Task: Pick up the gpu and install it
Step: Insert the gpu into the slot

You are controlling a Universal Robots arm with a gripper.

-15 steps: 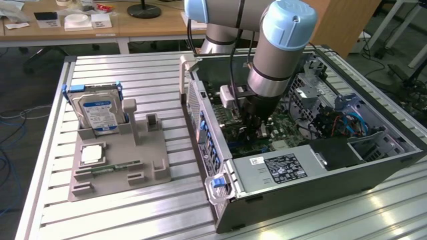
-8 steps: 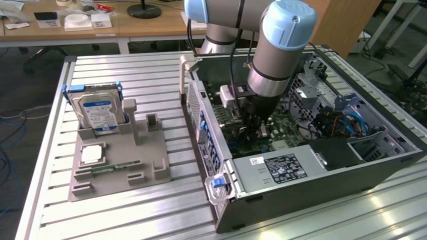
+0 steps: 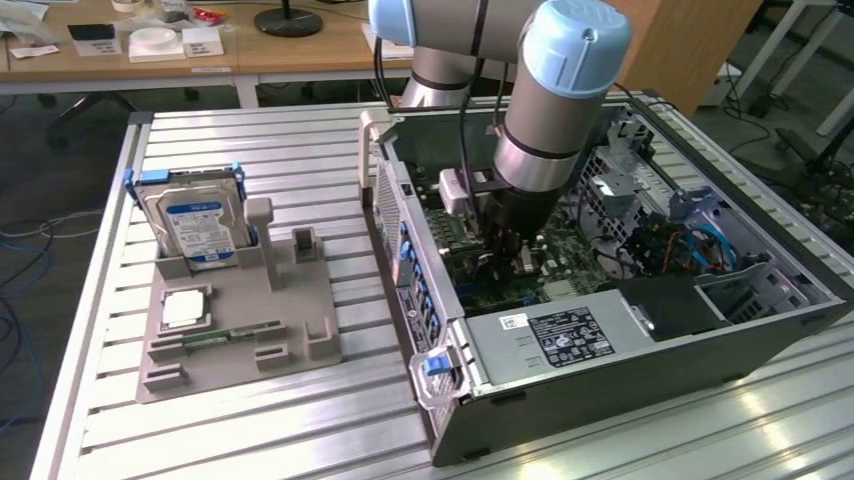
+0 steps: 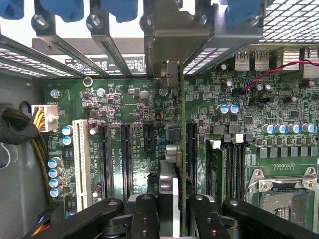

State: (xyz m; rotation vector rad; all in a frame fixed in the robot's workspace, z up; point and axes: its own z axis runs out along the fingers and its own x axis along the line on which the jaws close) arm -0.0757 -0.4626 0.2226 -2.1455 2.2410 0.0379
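Observation:
My gripper point(image 4: 172, 203) is shut on the gpu point(image 4: 170, 172), one black finger on each face. The card stands on edge and runs from the fingers to its metal bracket point(image 4: 169, 45) at the case's rear slot openings. It sits low over the green motherboard point(image 4: 124, 99), between the black expansion slots point(image 4: 126, 154) and the memory slots point(image 4: 224, 164). I cannot tell whether its lower edge is seated in a slot. In the exterior view the arm reaches down into the open computer case point(image 3: 601, 390), with the gripper point(image 3: 514, 258) just above the board.
The power supply point(image 3: 561, 338) fills the case's near corner, with blue cables point(image 3: 701, 245) toward the exterior view's right. On the exterior view's left a grey holder point(image 3: 240, 360) carries a blue-labelled hard drive point(image 3: 198, 228), a processor point(image 3: 184, 308) and a green memory stick point(image 3: 220, 338).

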